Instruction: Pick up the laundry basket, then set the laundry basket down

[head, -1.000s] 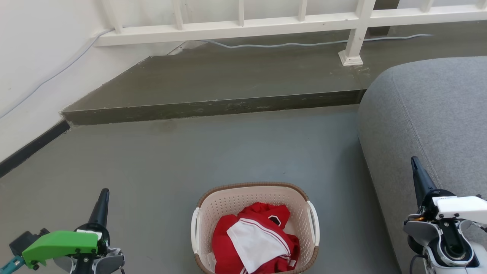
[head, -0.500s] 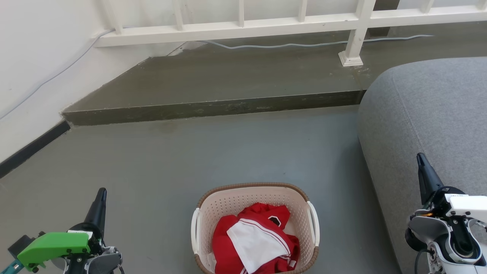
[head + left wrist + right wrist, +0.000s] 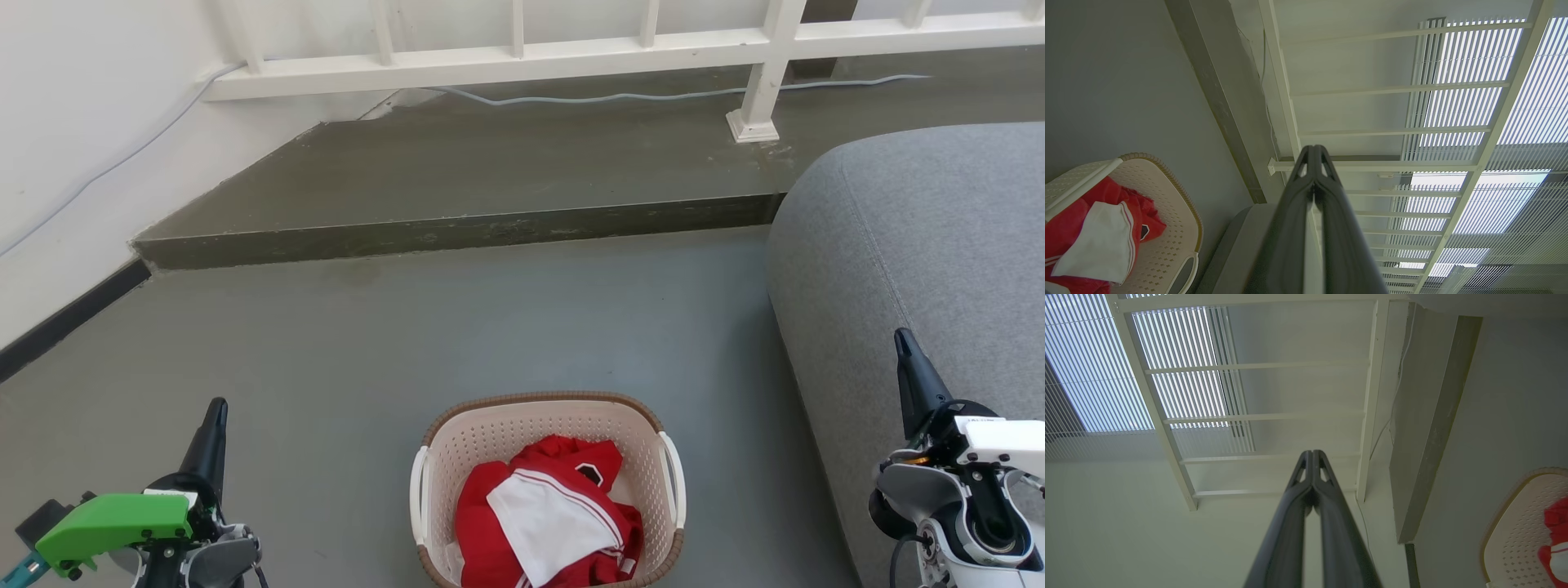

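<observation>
The cream laundry basket (image 3: pixel 498 437) with its brown rim and white side handles stands on the grey floor at the bottom centre of the head view, holding red and white clothes (image 3: pixel 547 514). My left gripper (image 3: pixel 216 412) is shut and empty, well to the basket's left. Off to the right of the basket, my right gripper (image 3: pixel 902 341) is shut too, in front of the sofa. The left wrist view has the basket (image 3: pixel 1180 228) at lower left and the shut fingertips (image 3: pixel 1313 152). In the right wrist view the basket (image 3: pixel 1515 535) sits at the lower right, beside the shut gripper (image 3: pixel 1312 454).
A grey sofa (image 3: pixel 939 245) fills the right side, close to the right arm. A raised concrete step (image 3: pixel 490 171) runs across ahead, with a white railing (image 3: pixel 571 49) and a cable behind it. A white wall (image 3: pixel 73 139) with a dark skirting stands at the left.
The right gripper moved slightly right and up against the sofa a second ago, then held still. The left gripper moved slightly left. The basket has stayed where it was.
</observation>
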Available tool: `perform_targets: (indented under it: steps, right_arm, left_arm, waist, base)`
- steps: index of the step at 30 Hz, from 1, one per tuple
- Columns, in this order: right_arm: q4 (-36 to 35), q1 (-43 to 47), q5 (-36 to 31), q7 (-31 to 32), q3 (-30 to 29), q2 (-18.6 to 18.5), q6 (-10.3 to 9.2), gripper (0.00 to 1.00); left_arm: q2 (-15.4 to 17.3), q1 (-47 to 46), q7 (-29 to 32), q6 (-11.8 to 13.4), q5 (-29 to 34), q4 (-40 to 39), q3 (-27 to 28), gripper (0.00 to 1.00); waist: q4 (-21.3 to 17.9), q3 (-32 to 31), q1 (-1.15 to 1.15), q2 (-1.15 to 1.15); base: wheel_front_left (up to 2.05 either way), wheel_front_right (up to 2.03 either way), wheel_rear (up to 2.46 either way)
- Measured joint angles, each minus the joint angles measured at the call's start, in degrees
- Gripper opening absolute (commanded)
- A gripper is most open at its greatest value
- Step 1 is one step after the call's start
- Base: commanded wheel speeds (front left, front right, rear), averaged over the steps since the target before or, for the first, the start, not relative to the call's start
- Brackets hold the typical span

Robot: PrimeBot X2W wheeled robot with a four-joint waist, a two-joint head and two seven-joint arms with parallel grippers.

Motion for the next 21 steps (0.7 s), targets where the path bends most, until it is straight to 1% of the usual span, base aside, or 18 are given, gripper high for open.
perform_targets:
  steps: [21]
  right_arm:
    - [0.0,0.0,0.0,0.0,-0.1,0.0,0.15,0.00]
  left_arm:
    - [0.0,-0.4,0.0,0.0,0.0,0.0,0.1,0.00]
  waist:
    - [0.0,0.0,0.00,0.00]
  base:
    - [0.00,0.00,0.00]
